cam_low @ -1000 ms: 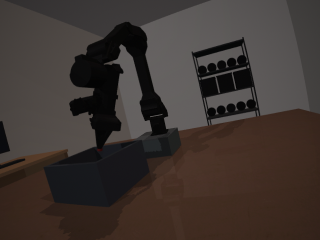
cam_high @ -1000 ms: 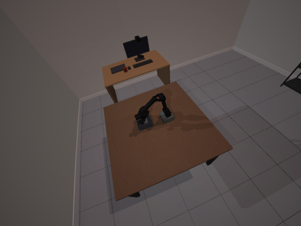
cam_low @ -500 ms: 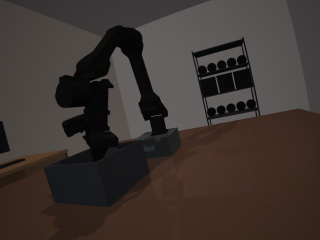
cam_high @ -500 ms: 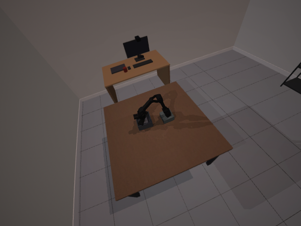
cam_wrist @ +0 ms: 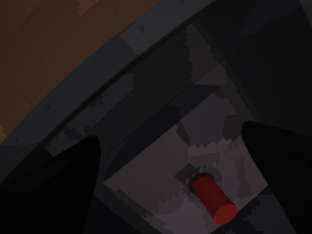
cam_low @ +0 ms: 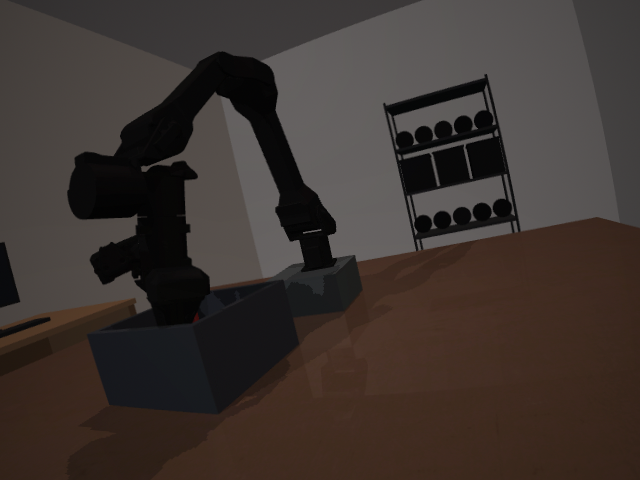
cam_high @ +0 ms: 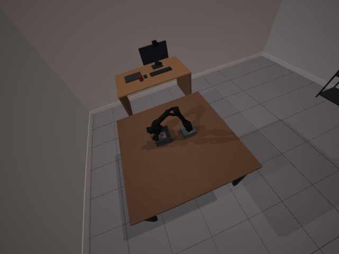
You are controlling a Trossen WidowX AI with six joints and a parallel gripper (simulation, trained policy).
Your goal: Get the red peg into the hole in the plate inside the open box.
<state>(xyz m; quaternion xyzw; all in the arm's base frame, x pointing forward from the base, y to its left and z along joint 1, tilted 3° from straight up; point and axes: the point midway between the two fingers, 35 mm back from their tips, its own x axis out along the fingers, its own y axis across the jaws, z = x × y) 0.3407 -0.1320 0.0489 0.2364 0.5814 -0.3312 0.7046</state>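
1. one black six-joint arm [cam_high: 180,116] [cam_low: 281,149] stands on one grey rectangular block [cam_high: 189,135] [cam_low: 350,284]; both are on one brown square-cornered table [cam_high: 178,169] [cam_low: 439,361] [cam_wrist: 39,49].
2. one dark blue-grey open box [cam_high: 164,142] [cam_low: 149,366] [cam_wrist: 93,70] sits at about 8 o'clock from that block in the top view.
3. the one black two-fingered gripper [cam_high: 155,137] [cam_low: 176,321] [cam_wrist: 173,136] reaches down into the box. it is open and holds nothing; in the wrist view one finger is at 8 o'clock, the other at 3.
4. the one red cylindrical peg [cam_high: 161,134] [cam_low: 196,316] [cam_wrist: 212,197] is inside the box, its foot at the single round hole in the pale square plate [cam_wrist: 151,180]. its top points to 5 o'clock in the wrist view and stands above the plate; how deep the foot sits, i cannot tell.
5. one black metal shelf rack [cam_low: 436,96], at 2 o'clock in the exterior view, holds ten round black things and three dark boxes.
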